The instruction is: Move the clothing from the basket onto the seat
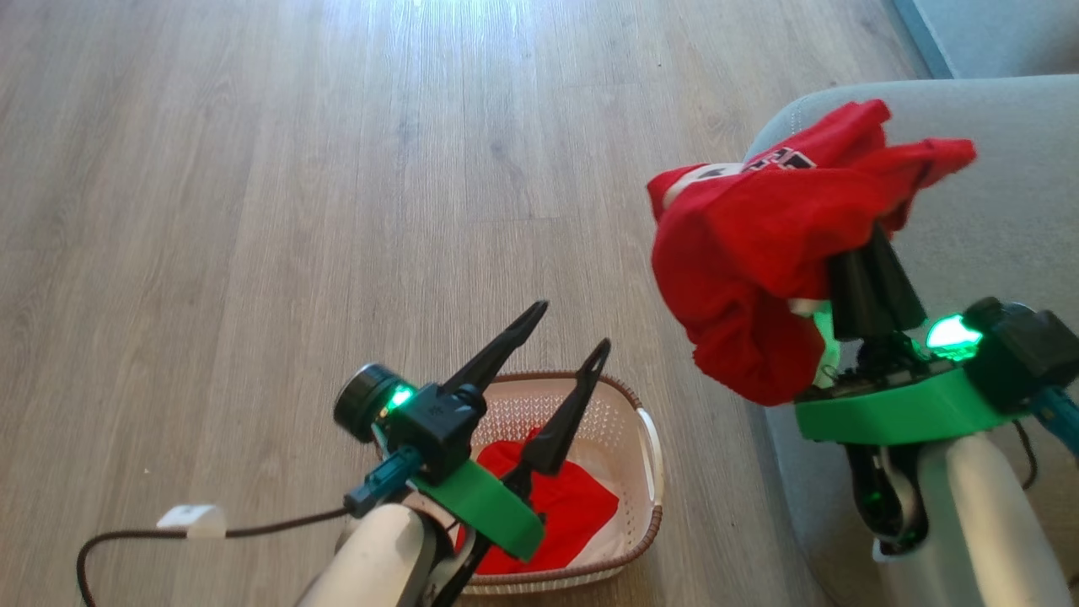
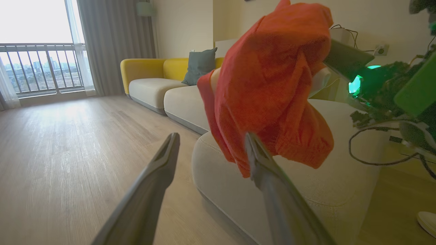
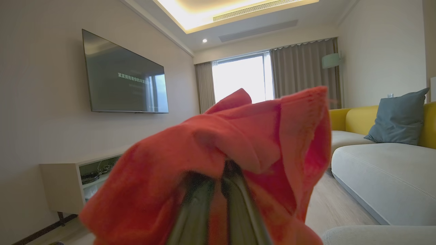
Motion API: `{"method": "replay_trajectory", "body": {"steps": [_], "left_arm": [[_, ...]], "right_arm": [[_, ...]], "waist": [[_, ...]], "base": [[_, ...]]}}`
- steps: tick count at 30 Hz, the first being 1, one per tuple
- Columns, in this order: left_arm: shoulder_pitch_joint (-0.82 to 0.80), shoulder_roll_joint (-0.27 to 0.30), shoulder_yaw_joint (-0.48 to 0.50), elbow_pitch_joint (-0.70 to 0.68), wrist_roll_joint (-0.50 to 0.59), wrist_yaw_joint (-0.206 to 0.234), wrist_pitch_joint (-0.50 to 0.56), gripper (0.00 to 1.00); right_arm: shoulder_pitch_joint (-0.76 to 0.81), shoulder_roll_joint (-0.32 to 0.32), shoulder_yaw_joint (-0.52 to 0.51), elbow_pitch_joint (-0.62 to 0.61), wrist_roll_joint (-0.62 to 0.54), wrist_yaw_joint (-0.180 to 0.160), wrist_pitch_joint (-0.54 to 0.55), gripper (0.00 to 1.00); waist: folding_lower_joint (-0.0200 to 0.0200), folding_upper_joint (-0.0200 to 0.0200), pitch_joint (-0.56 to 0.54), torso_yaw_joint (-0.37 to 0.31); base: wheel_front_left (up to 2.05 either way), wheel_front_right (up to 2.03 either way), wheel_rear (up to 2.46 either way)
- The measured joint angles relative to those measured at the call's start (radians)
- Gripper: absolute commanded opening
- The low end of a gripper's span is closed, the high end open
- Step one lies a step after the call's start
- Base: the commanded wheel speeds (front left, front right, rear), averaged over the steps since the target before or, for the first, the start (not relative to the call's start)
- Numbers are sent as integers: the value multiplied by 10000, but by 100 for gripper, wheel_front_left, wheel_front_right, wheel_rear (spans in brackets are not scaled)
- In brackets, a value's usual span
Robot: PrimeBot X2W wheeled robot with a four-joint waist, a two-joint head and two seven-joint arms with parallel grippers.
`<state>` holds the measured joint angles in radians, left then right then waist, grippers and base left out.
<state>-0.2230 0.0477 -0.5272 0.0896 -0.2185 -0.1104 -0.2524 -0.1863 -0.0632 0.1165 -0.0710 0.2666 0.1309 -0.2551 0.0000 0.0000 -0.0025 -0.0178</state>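
Observation:
A red garment [image 1: 759, 244] with a bit of white trim hangs in the air over the rounded corner of the grey seat [image 1: 1003, 185], my right gripper [image 1: 868, 261] shut on it with the fingertips buried in the cloth. The same garment [image 2: 272, 88] droops beside the seat [image 2: 340, 177] in the left wrist view, and it wraps my right gripper [image 3: 218, 180] in the right wrist view. Another red garment [image 1: 582, 506] lies in the cream basket [image 1: 649, 455] on the floor. My left gripper [image 1: 573, 329] stands open above the basket, holding nothing.
Wood floor [image 1: 253, 211] stretches to the left and beyond the basket. A dark cable with a white tag [image 1: 192, 520] hangs from my left gripper's camera at the lower left. A yellow-backed sofa with a grey cushion [image 2: 199, 66] runs along the far wall, and a TV [image 3: 122, 78] hangs opposite.

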Motion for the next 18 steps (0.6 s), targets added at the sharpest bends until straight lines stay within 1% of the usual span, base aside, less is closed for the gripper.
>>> {"method": "replay_trajectory", "body": {"steps": [10, 12, 18], "left_arm": [[463, 6, 128, 815, 499, -102, 2, 100], [494, 17, 146, 999, 625, -109, 2, 100], [961, 67, 399, 1768, 548, -188, 2, 100]], "right_arm": [[695, 36, -1139, 35, -117, -2, 0, 0], [798, 52, -1315, 165, -115, -2, 0, 0], [1208, 102, -2017, 650, 132, -2, 0, 0]], "waist": [[0, 0, -1, -2], [0, 0, -3, -23], [0, 0, -2, -83]], "base": [[0, 0, 0], [0, 0, 0], [0, 0, 0]]}}
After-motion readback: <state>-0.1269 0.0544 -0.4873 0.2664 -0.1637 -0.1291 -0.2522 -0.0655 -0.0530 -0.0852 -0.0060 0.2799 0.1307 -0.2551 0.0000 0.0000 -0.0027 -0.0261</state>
